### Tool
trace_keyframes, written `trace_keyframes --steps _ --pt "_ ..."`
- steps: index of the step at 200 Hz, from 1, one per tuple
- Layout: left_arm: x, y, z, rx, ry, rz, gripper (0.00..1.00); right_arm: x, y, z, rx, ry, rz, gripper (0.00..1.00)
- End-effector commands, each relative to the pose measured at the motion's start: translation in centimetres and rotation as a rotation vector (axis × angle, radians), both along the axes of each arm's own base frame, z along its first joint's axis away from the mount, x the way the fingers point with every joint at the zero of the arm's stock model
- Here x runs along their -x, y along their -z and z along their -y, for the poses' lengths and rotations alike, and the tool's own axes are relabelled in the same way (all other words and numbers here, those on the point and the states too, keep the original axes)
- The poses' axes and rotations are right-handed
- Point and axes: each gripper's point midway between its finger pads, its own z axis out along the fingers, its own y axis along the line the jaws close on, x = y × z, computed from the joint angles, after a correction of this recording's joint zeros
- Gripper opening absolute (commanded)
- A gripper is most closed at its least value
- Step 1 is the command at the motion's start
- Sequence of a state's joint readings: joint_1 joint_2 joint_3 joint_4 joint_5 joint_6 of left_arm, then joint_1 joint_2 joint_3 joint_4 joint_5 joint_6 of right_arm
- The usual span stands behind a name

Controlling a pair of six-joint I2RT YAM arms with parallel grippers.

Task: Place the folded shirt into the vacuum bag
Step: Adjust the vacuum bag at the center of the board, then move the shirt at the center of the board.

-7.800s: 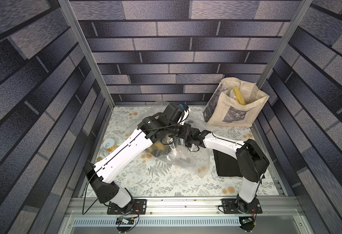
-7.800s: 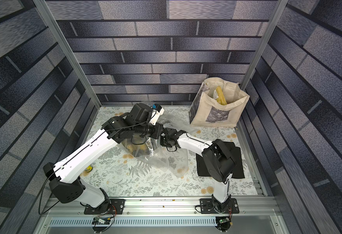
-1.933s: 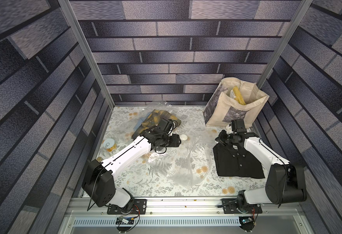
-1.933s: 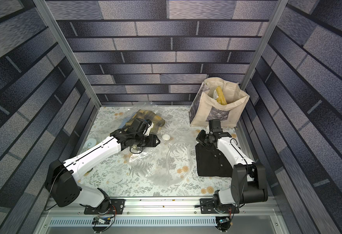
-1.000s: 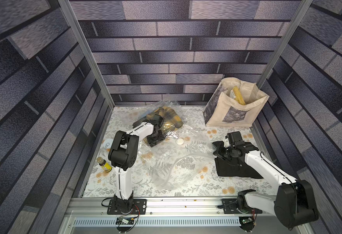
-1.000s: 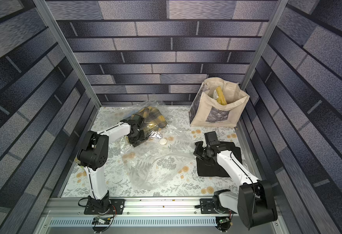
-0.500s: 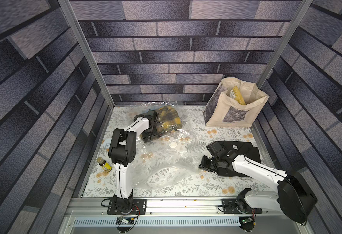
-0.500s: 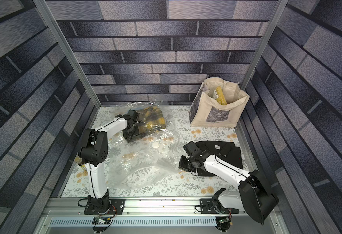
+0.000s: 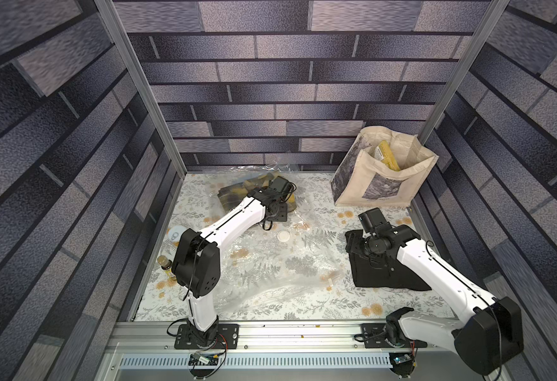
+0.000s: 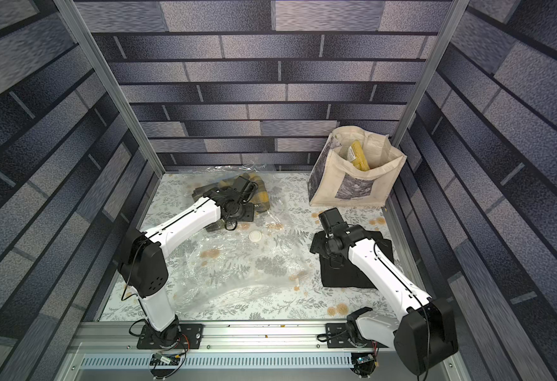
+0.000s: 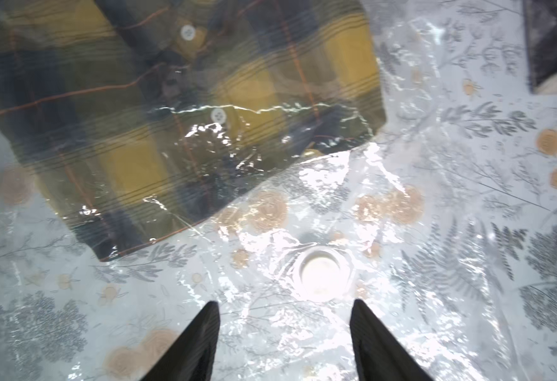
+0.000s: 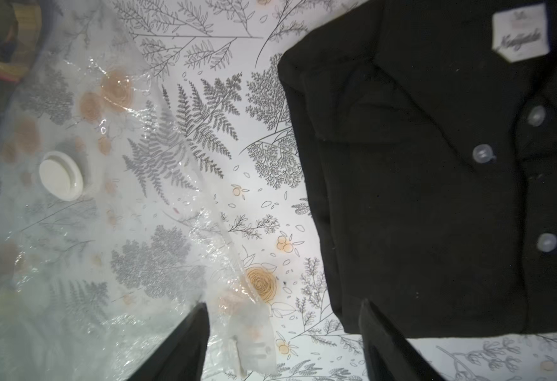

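Jaws apart on both, nothing held: left gripper (image 11: 284, 302) over the bag (image 9: 270, 273), right gripper (image 12: 282, 303) over its edge by the black shirt (image 12: 435, 198). Plaid shirt (image 11: 171, 99) looks already inside the bag, far end. Black shirt lies outside, just beside the bag, so it's likely the part left.

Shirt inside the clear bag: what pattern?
The shirt is yellow-and-dark plaid, clearest in the left wrist view.

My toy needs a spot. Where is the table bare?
Bare cloth: the front strip between rail and vacuum bag; the lane between bag and black shirt. Crowded: the left, with plaid shirt and bottle; back right, the tote bag.
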State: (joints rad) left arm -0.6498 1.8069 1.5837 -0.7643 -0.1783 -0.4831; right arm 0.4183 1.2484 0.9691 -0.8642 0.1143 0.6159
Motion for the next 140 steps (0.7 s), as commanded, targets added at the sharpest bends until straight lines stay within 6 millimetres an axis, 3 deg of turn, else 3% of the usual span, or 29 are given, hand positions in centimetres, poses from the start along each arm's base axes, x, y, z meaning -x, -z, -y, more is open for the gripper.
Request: trace_keyframes --steps 1,18,37,77,112,140 --pt "2.4 -1.6 4.7 0.105 0.101 0.004 0.66 -0.4 1.6 3.8 0.271 -0.012 -0.065 0.73" --pt "4.7 -1.3 8.2 0.179 0.170 -0.018 0.67 -1.7 2.3 4.0 0.327 -0.021 -0.080 0.73" --pt "6.4 -0.8 10.2 0.211 0.206 -0.024 0.67 -2.7 3.4 3.3 0.325 -0.051 -0.101 0.72" --pt "7.7 0.3 11.3 0.275 0.208 -0.053 0.67 -3.4 6.4 1.1 0.246 -0.112 -0.161 0.70" --pt "8.3 0.9 12.0 0.271 0.234 -0.070 0.67 -3.4 8.4 1.0 0.258 -0.120 -0.212 0.68" --pt "9.0 1.8 12.7 0.280 0.245 -0.092 0.67 -3.4 9.8 1.1 0.222 -0.112 -0.258 0.57"
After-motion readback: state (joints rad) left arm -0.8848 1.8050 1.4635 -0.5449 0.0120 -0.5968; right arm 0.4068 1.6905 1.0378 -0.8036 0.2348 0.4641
